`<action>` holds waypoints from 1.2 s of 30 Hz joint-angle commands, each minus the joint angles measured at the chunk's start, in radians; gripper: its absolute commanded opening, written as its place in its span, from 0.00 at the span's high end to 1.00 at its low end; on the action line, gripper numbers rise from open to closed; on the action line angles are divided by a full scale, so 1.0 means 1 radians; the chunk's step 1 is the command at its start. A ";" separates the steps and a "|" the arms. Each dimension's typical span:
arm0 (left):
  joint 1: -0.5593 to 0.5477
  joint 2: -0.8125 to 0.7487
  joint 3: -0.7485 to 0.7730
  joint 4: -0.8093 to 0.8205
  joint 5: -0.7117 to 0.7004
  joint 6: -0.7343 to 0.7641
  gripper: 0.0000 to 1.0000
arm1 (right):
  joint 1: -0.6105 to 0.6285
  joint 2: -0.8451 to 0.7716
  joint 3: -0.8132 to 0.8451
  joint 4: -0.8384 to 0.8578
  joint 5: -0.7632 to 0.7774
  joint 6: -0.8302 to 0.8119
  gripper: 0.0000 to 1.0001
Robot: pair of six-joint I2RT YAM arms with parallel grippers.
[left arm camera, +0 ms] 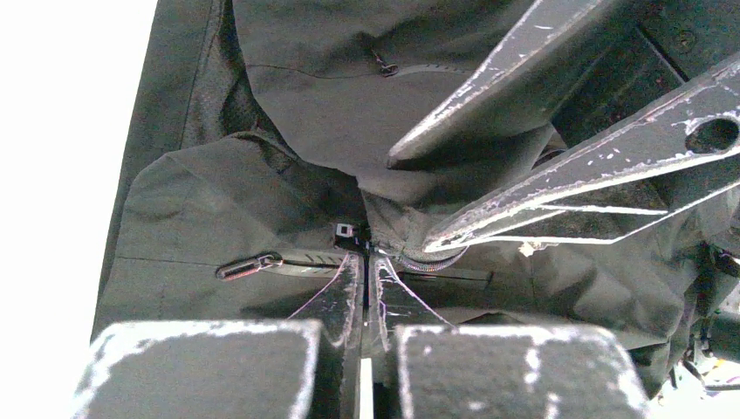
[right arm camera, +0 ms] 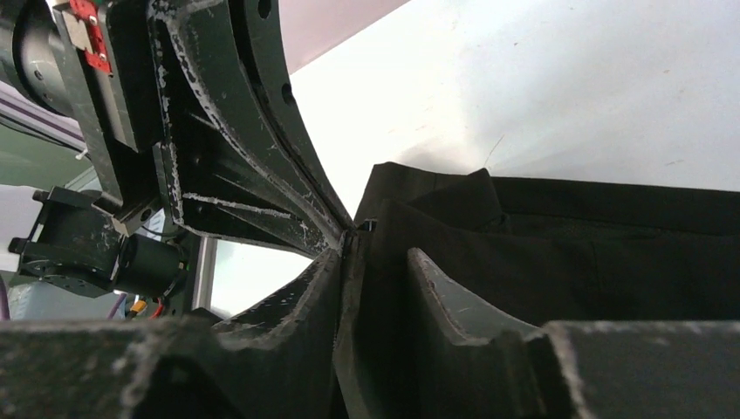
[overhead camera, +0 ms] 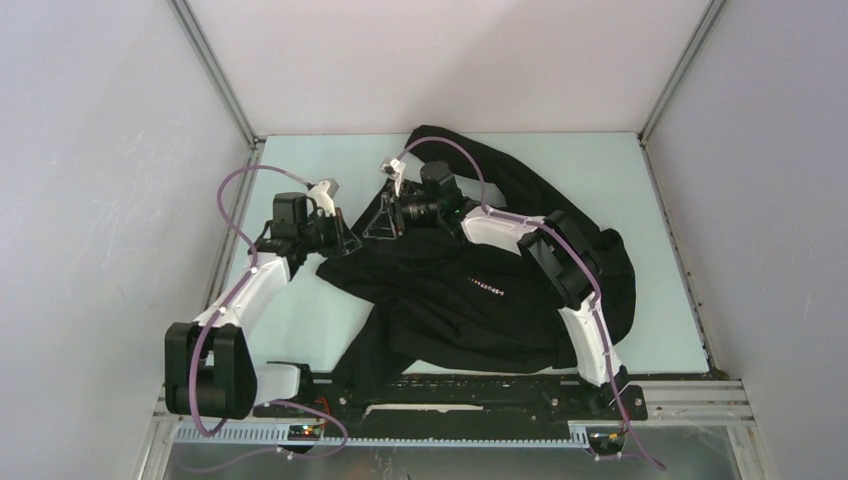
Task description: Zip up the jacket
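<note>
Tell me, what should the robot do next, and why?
Probably close the right gripper on the zip end: its jaws stand open right beside it, while the left gripper pinches the jacket just below.

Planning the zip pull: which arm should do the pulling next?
Right, probably. The left gripper is shut on the jacket at the zip, anchoring it; the right gripper is open beside it, free to pull.

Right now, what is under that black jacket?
The jacket lies on a pale table, which shows bare around its edges. Whatever else may be beneath the fabric is covered, so I cannot tell.
</note>
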 commanded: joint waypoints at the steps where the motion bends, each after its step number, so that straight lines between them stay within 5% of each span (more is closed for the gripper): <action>1: 0.001 -0.025 0.029 0.035 0.032 0.003 1.00 | 0.002 0.037 0.060 0.079 -0.055 0.058 0.60; 7: 0.001 -0.038 0.018 0.026 0.022 0.007 1.00 | -0.005 0.066 0.087 0.057 -0.008 0.061 0.51; 12: 0.001 -0.027 0.022 0.003 -0.007 0.007 1.00 | -0.003 0.032 0.092 -0.052 0.081 -0.004 0.59; 24: 0.001 -0.016 0.019 0.012 -0.002 -0.002 1.00 | 0.015 0.058 0.093 -0.001 0.032 0.011 0.46; 36: 0.000 -0.026 0.015 0.025 0.002 -0.007 1.00 | -0.003 0.056 0.052 0.199 -0.047 0.179 0.93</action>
